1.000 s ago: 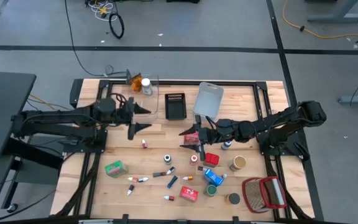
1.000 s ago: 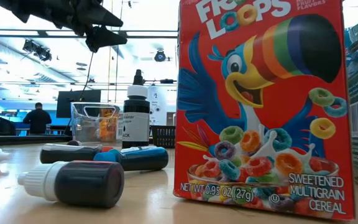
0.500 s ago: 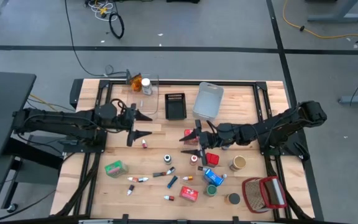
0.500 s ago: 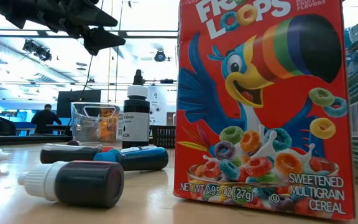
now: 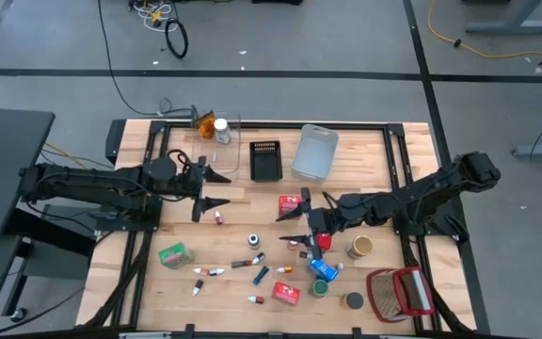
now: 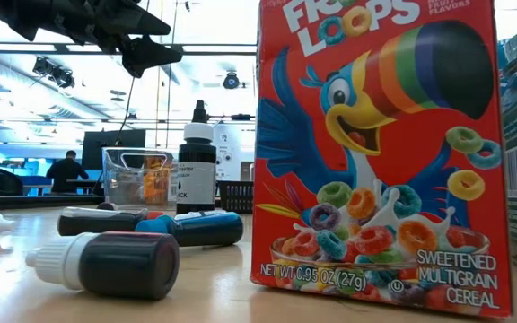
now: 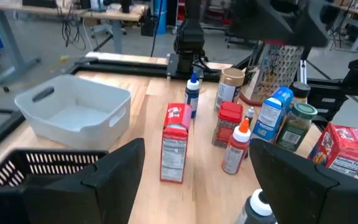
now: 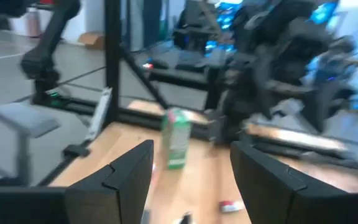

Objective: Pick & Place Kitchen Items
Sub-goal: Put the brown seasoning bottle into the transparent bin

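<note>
Small groceries lie scattered over the near half of the table: a green box (image 5: 172,254), little tubes (image 5: 210,271), a blue box (image 5: 323,268), a can (image 5: 360,247) and a red cereal box (image 6: 375,152). A red-and-white box (image 5: 288,202) stands upright on its base mid-table, also seen in the left wrist view (image 7: 174,146). My right gripper (image 5: 288,230) hovers open just near of this box and holds nothing. My left gripper (image 5: 217,188) hovers open at centre-left, pointing toward the box. The green box (image 8: 178,138) shows beyond my right fingers.
Along the far edge stand a clear bin (image 5: 222,132) with an orange jar, a black bin (image 5: 265,160) and a grey-blue bin (image 5: 315,153). A red-and-white wire basket (image 5: 398,294) sits at the near right corner. Bare wood lies between the two grippers.
My right gripper has drawn away from the red-and-white box toward the table's near edge and a little to the right, still open. The box stays upright where it was.
</note>
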Robot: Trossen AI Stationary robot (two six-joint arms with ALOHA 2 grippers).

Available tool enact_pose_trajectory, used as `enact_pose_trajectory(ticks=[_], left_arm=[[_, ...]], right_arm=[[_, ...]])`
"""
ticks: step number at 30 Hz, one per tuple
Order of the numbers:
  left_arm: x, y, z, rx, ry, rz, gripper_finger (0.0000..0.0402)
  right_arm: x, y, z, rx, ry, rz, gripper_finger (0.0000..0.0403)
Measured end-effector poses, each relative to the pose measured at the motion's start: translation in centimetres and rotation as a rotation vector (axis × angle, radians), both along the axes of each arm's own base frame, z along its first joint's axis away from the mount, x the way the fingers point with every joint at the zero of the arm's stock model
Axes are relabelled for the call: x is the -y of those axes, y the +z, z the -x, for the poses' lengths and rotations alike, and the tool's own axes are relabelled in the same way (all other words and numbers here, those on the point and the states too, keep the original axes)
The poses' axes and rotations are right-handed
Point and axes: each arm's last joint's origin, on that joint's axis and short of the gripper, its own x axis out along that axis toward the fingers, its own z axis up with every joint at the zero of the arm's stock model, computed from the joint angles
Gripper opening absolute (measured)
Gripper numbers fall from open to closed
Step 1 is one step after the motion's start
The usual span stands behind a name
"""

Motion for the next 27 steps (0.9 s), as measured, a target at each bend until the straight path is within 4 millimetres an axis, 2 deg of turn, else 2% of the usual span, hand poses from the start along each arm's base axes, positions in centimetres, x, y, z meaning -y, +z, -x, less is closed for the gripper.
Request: enact_pose_trajectory(ticks=[8, 13, 17, 23, 27], left_arm=[[0.0, 0.1, 0.0, 0.013, -0.006, -0.071, 0.0302], [0.0, 0.2, 0.0, 0.02, -0.007, -0.082, 0.0302], [0.0, 0.4, -0.1, 0.044, -0.005, -0.094, 0.0302], [-0.3, 1.1, -0.1, 0.107, 0.084, -0.122, 0.0302], [-0.5, 1.7, -0.1, 0.152, 0.155, -0.185, 0.0302]], right_arm=[[0.6, 2.5, 2.3, 0.009, -0.019, -0.032, 0.0263], [0.9, 2.3, 3.1, -0.084, -0.015, -0.047, 0.0279], [1.0, 2.4, 3.8, -0.314, -0.033, -0.106, 0.0279], [1.4, 3.6, 4.9, -0.691, -0.158, -0.159, 0.0277], [1.2, 3.1, 5.4, -0.87, -0.179, -0.313, 0.0277]])
